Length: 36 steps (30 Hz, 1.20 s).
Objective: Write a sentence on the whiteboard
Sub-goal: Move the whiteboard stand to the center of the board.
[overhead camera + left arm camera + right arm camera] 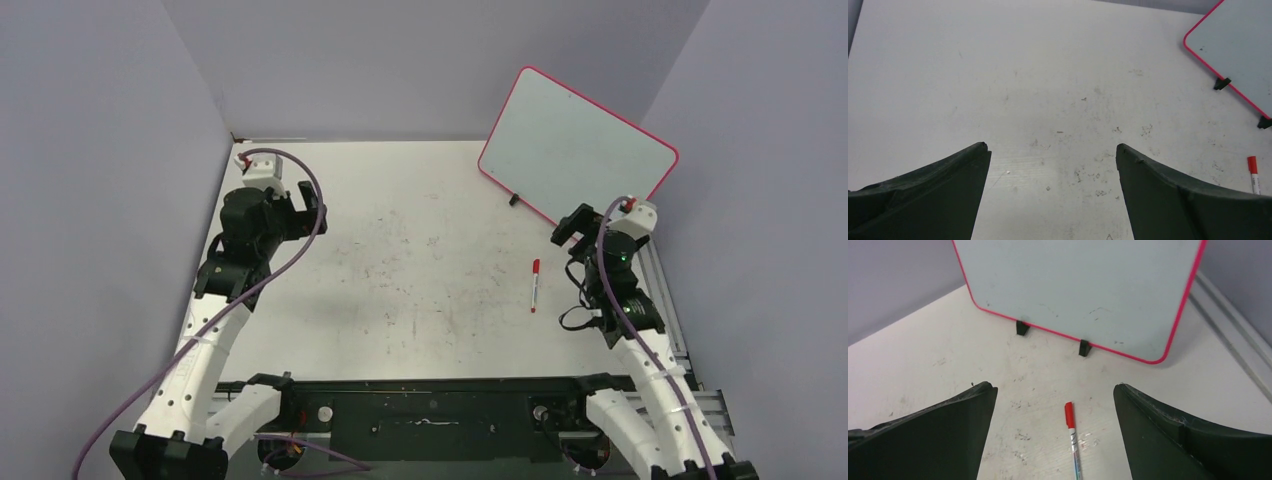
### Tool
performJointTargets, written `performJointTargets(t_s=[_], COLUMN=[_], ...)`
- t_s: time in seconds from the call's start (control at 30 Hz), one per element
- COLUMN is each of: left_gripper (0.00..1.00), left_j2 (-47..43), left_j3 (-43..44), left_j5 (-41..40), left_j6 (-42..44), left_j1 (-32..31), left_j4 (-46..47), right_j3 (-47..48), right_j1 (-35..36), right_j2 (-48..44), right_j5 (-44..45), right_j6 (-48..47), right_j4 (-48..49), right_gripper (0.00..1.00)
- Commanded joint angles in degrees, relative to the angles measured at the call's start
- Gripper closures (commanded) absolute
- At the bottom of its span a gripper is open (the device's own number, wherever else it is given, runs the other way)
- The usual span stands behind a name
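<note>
So the whiteboard (580, 145) sits in the upper right of the top view, a big white rectangle with rounded corners and a thin pink-red rim. It's standing on the table on little black feet (1022, 328), turned diagonally, bottom edge running down toward the right. In the right wrist view the whiteboard (1083, 285) fills the top of the frame, both feet showing under the lower rim, face plain apart from a few faint dark specks. In the left wrist view just a corner of it (1243, 45) pokes in at the upper right.
</note>
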Motion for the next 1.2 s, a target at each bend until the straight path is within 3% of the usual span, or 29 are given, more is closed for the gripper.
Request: performJointTargets(t_s=[0.0,0.1,0.37,0.53,0.83,1.17], left_gripper=[0.04,0.04,0.04,0.04,0.04,0.04], left_j2=[3.4,4.3,2.9,4.7,4.6,4.2], left_j3=[5.6,4.1,-0.6,-0.1,-0.4,-0.7], left_j5=[5.4,7.3,3.2,4.2,4.5,4.5], left_j6=[-0.5,0.6,3.7,3.5,2.9,2.2], left_j1=[-0.7,-0.6,-0.6,-0.6,-0.6,-0.7], left_j4=[6.7,9.1,9.3,8.5,8.7,9.0], right_j3=[4.8,7.4,14.5,21.1,24.3,33.2], right_j1=[7.7,16.0,17.1,16.9,15.7,11.9], right_j2=[10.9,19.6,41.0,52.7,63.8,75.2], right_j5=[4.0,12.9,11.1,12.3,18.0,13.6], right_j6=[3.8,5.7,11.2,12.7,19.3,18.1], right_j4=[5.2,7.2,16.6,17.6,24.1,22.2], right_gripper=[0.09,0.07,0.02,0.08,0.25,0.38])
